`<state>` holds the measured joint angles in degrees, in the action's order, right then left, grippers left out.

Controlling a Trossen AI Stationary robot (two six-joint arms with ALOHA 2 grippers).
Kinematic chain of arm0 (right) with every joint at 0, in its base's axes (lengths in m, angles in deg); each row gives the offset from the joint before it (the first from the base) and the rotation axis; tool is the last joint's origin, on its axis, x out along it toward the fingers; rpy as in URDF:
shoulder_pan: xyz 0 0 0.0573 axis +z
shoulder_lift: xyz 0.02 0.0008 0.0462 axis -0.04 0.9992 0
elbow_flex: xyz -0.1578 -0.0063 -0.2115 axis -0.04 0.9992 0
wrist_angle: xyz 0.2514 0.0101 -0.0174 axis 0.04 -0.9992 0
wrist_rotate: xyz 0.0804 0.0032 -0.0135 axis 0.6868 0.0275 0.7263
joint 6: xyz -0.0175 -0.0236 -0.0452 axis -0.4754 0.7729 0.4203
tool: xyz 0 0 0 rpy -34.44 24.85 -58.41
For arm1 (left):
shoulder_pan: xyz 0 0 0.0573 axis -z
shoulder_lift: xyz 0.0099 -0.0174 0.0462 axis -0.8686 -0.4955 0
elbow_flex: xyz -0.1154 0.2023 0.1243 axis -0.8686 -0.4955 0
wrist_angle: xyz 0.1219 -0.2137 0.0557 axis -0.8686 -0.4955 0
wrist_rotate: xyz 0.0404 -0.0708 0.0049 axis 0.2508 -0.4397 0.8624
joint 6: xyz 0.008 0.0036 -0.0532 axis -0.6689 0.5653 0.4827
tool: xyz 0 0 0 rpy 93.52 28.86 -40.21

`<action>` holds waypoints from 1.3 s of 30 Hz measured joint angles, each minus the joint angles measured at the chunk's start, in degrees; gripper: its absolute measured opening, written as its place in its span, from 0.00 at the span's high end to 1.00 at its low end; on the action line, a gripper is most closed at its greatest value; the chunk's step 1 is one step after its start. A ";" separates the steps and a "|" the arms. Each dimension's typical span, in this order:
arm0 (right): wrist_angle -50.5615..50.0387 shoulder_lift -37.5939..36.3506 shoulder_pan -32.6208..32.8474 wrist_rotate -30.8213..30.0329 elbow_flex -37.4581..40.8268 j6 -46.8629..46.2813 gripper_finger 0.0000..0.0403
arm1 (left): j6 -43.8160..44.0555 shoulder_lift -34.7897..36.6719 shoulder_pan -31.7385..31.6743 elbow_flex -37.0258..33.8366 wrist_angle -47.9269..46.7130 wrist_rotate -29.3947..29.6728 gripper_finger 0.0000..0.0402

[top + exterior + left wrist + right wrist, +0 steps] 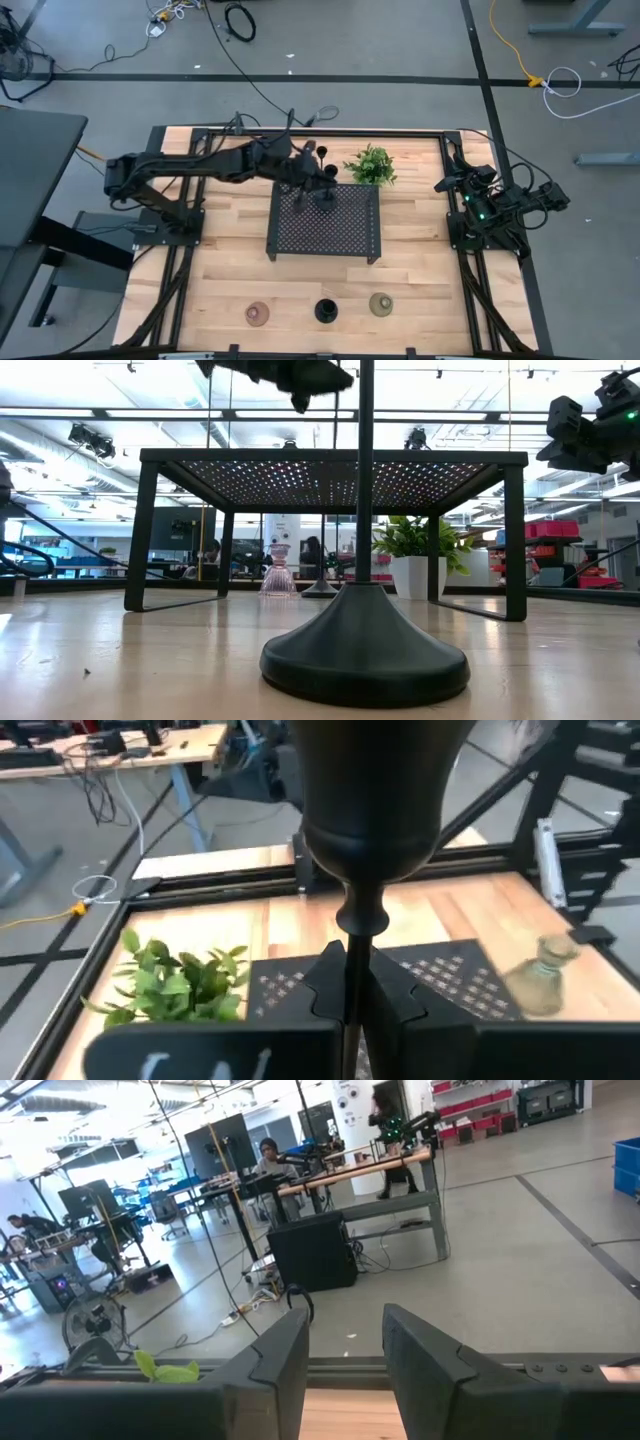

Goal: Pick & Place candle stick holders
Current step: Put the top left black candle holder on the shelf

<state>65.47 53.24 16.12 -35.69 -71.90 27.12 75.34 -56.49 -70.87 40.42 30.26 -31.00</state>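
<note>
My left gripper (pixel 322 183) reaches over the far part of the black perforated tray (pixel 325 235) and is shut on a slim black stemmed holder (pixel 370 800). A second black holder (pixel 322 150) stands on the table beyond the tray. A pinkish holder (pixel 258 314), a black stemmed one (pixel 326 310) and an olive-green one (pixel 381 303) stand on their bases in a row near the near edge. A pale tinted holder (pixel 545 975) shows by the tray's top. My right gripper (pixel 345 1350) is open and empty at the table's right edge. My left gripper pinches the black holder's thin stem (pixel 352 955) just below the cup's neck, between its two fingers (pixel 325 985). The holder stands upright with its cup above the fingers. The base shows over the tray, but I cannot tell whether it rests on the tray.
A small leafy plant (pixel 370 165) stands in a white pot just beyond the tray's far right corner, close to my left gripper. In the low view a pink holder (pixel 278 575) and a black base (pixel 320 588) show beyond the tray's legs. Bare wood lies between tray and near row.
</note>
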 joint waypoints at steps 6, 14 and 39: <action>0.00 0.00 0.00 0.35 0.00 0.00 0.68 | 0.02 -2.03 -0.91 0.01 0.70 -0.19 0.97; -0.04 0.00 0.00 0.08 0.00 0.00 0.68 | 0.00 -2.44 -0.83 0.00 1.68 -0.27 0.97; -0.11 0.00 0.00 0.01 0.00 0.00 0.68 | 1.55 -4.12 -0.85 0.13 -0.16 0.64 0.91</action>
<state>65.36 53.24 16.12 -35.68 -71.90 27.12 76.90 -60.61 -71.72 40.54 30.10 -30.36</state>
